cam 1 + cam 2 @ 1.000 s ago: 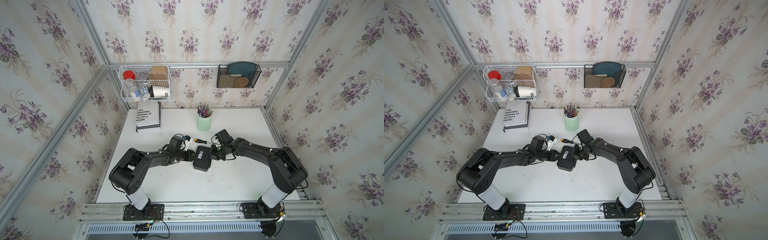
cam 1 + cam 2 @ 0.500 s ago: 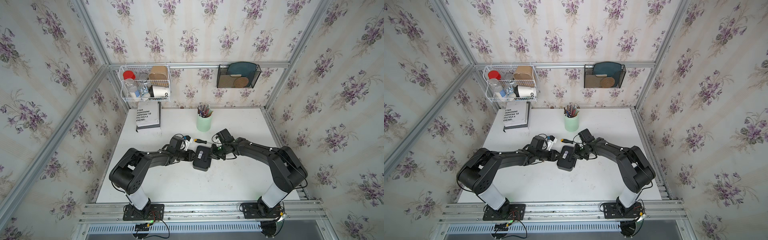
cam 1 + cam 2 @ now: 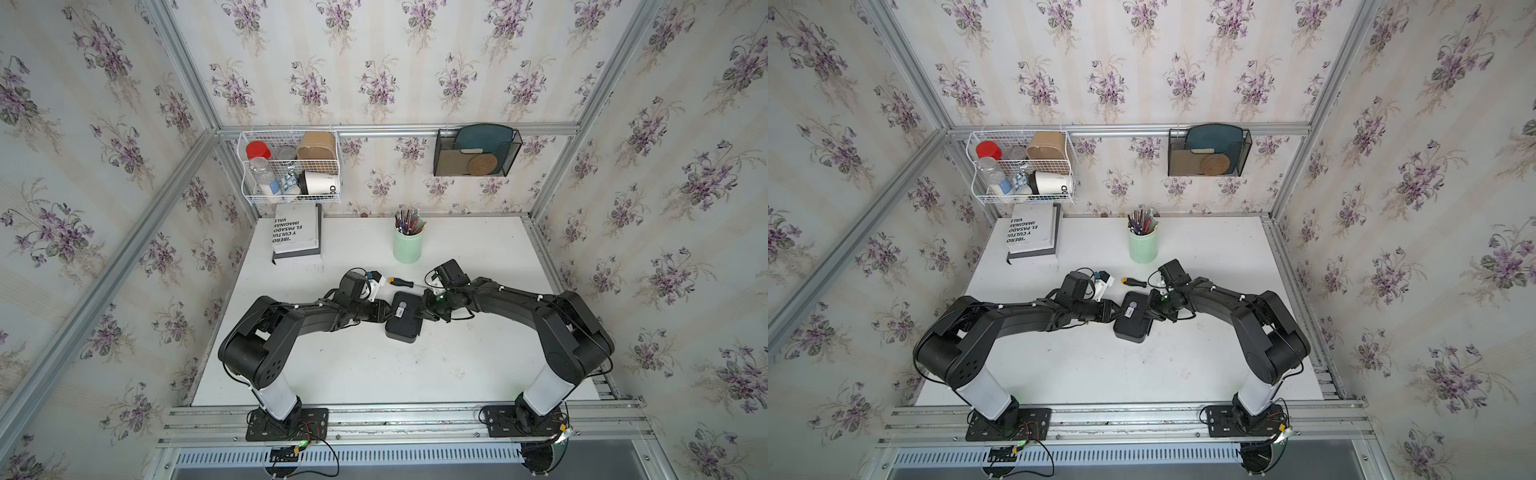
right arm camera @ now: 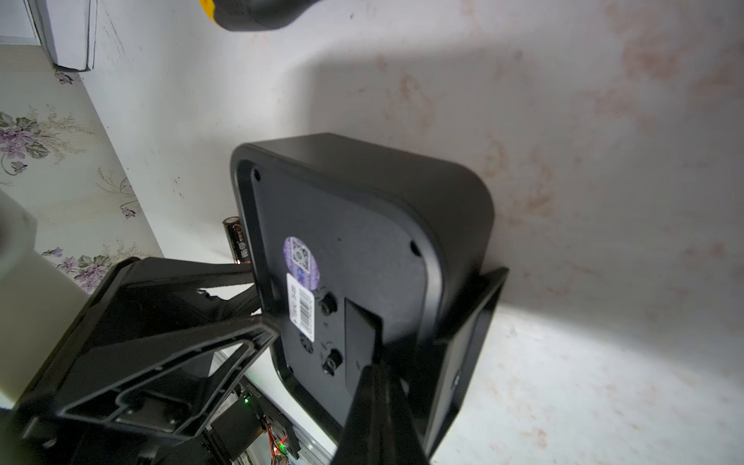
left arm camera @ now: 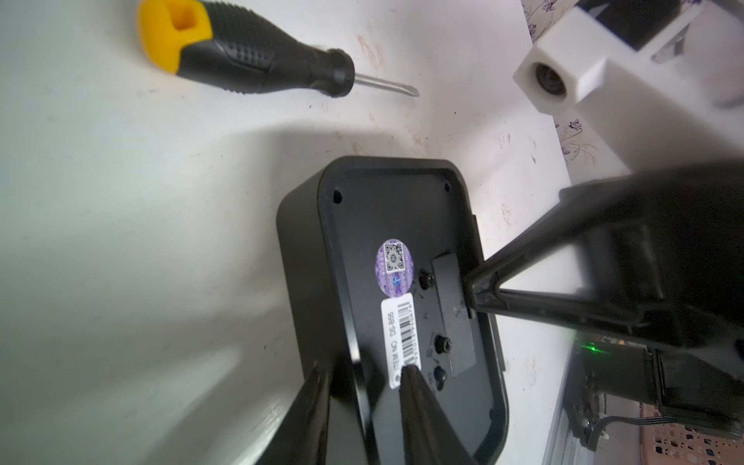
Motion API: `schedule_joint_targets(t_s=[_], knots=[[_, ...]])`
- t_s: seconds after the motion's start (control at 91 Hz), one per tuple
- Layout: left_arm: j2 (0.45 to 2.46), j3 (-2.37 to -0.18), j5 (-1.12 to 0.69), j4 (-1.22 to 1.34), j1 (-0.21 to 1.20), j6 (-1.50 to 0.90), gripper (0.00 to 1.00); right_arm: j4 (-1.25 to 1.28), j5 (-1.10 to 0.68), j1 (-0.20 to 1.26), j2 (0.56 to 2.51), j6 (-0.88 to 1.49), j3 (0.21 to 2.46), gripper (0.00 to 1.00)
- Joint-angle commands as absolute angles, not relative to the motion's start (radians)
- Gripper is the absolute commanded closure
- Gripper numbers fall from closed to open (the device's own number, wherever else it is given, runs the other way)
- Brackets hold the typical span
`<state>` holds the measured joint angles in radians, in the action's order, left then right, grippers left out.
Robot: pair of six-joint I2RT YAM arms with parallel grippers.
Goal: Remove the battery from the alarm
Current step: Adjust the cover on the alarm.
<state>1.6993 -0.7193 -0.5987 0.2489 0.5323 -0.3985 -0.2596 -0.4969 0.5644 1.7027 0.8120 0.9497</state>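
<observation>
Left gripper (image 5: 364, 372) jaws pinch alarm (image 5: 362, 225) rim; right gripper (image 5: 473, 292) jaws closed on back cover (image 5: 455, 318); tip may slip, twisting alarm loose.

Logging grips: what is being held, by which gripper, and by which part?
The left gripper pinches the alarm by its rim: one finger outside the wall, one on the back. The right gripper, nearly shut, pinches the small panel on the alarm's back.

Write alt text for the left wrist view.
Alarm lies face down on the table, the left gripper pinching its rim and the nearly shut right gripper pinching a panel on its back. A screwdriver lies beside it.
</observation>
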Motion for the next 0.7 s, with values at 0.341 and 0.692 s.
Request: schedule_joint_targets(t_s=[0.341,0.692], knots=[[1.707,-0.723,-0.618,0.276,0.535,-0.394,0.66,-0.209,-0.514,0.563,1.708,0.84,0.947,0.97],[1.705,-0.727,-0.605,0.267,0.535,-0.388,0.66,-0.245,-0.492,0.565,1.688,0.839,0.952,0.79]])
